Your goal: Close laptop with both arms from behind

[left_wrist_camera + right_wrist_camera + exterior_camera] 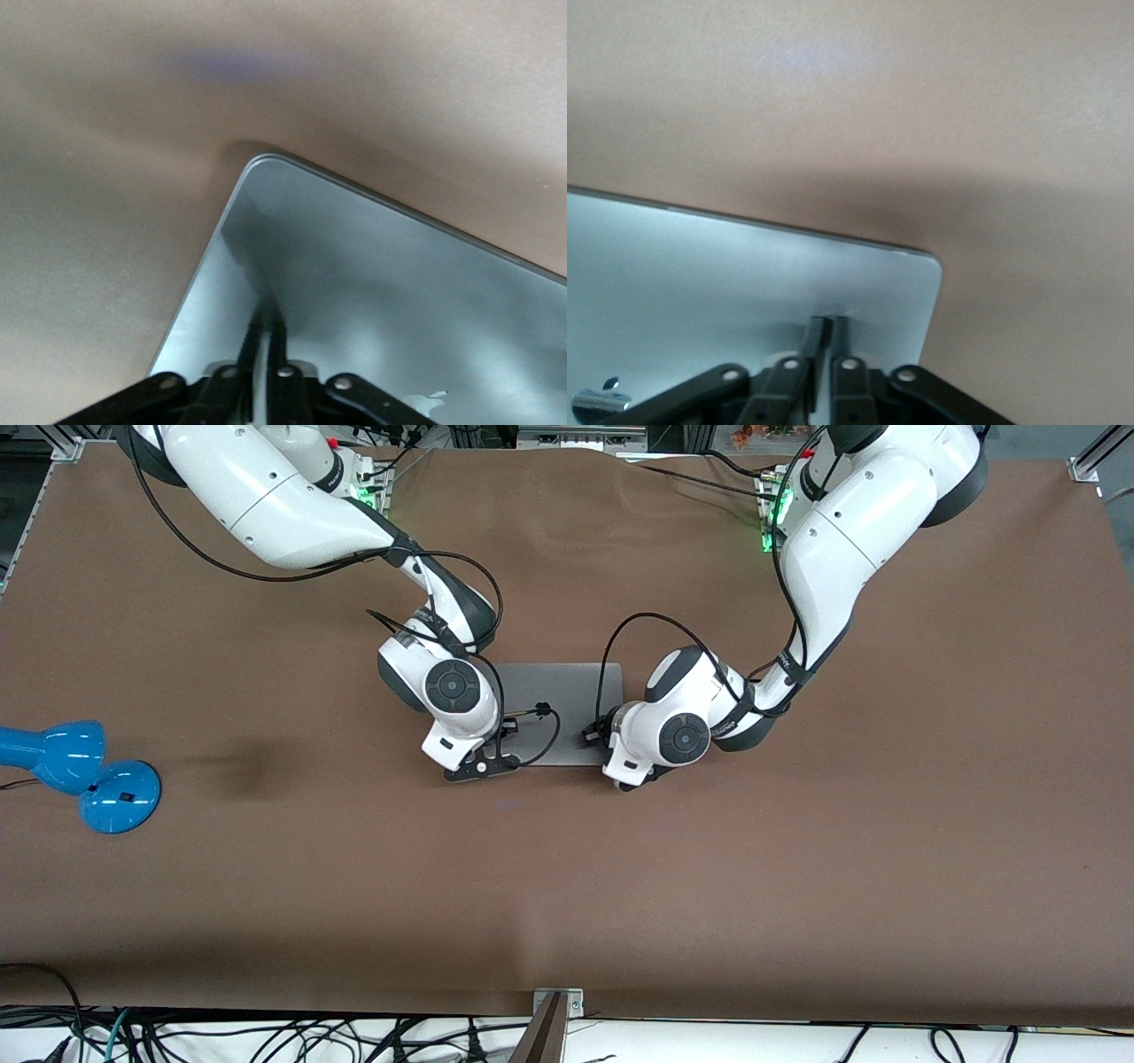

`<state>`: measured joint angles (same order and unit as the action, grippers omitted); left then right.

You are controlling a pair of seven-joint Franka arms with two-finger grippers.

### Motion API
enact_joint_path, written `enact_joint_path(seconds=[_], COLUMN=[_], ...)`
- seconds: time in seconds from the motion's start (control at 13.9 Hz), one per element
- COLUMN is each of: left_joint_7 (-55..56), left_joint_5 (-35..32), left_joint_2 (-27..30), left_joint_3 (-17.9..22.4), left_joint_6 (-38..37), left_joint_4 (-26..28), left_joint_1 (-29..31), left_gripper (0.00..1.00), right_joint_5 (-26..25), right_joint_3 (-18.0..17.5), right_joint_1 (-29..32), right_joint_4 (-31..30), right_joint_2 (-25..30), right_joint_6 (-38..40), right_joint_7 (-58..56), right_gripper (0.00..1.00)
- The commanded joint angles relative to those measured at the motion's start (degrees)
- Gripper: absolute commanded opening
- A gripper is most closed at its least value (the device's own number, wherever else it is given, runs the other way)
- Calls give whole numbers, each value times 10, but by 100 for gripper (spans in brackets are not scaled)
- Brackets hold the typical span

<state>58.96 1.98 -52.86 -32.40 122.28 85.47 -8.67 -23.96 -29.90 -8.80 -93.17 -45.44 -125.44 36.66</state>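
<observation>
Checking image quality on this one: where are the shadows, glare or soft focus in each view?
Front view: sharp and evenly lit, with a soft dark patch on the table near the blue lamp. Left wrist view: the shut left gripper casts a dark streak on the laptop lid; the whole frame looks soft. Right wrist view: lid glares pale beside the shut right gripper, with a broad shadow on the table.

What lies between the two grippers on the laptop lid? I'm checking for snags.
Only bare lid of the laptop, with black cables looping above it in the front view. The left gripper and right gripper both press shut fingers on the lid.
</observation>
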Motion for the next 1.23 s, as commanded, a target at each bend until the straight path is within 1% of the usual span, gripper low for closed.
enact_joint_path(seconds=[0.0,0.14,0.29,0.43,0.58,0.65,0.79,0.87,1.01,1.15], left_joint_7=[6,6,-2,-75,-169,-187,-219,-245,-315,-380], left_joint_5=[-31,-30,-29,-30,-21,-19,-19,-19,-15,-2], left_joint_2=[3,39,99,170,237,271,332,368,438,504], left_joint_3=[10,8,8,16,50,65,91,107,147,198], left_joint_6=[-2,-52,-135,-218,-287,-306,-318,-318,-317,-312], left_joint_4=[-14,-14,-7,-4,1,11,38,59,107,164], left_joint_1=[1,10,16,21,29,29,30,30,30,30], left_gripper=[100,100,100,100,100,100,100,100,100,100], right_joint_5=[-7,-6,-6,-5,0,21,61,69,72,72], right_joint_3=[-5,-7,-10,-10,-10,-10,-10,-9,-9,-8], right_joint_1=[12,28,39,49,66,74,96,107,126,144], right_joint_4=[16,14,15,14,14,14,15,15,17,31], right_joint_2=[-1,9,20,42,59,69,91,104,130,148], right_joint_6=[-2,5,27,51,71,81,96,113,158,195], right_joint_7=[4,-1,-3,-3,-4,-6,-53,-79,-106,-129], right_gripper=[100,100,100,100,100,100,100,100,100,100])
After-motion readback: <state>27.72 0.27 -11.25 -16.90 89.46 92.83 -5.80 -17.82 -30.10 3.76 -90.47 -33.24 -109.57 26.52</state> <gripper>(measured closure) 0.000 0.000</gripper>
